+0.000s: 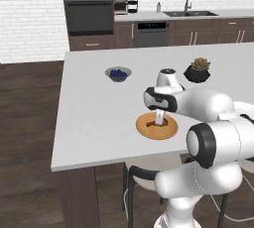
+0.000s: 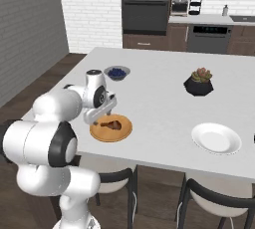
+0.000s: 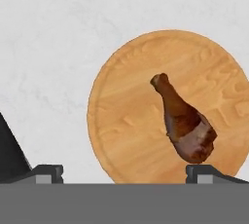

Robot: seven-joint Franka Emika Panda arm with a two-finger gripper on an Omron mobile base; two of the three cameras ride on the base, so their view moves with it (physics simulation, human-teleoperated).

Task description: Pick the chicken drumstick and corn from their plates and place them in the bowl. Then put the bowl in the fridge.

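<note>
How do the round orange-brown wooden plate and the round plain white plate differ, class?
The round orange-brown wooden plate carries the reddish-brown chicken drumstick; the round plain white plate lies bare. The wooden plate sits under the robot's gripper; the white plate sits well off to its side. Both are round, flat and alike in size.

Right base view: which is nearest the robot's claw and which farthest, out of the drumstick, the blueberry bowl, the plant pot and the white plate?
From the gripper:
1. Chicken drumstick, just beside it on the wooden plate.
2. Blueberry bowl, behind it.
3. Succulent pot, across the counter to the right.
4. White plate, far right.
</note>
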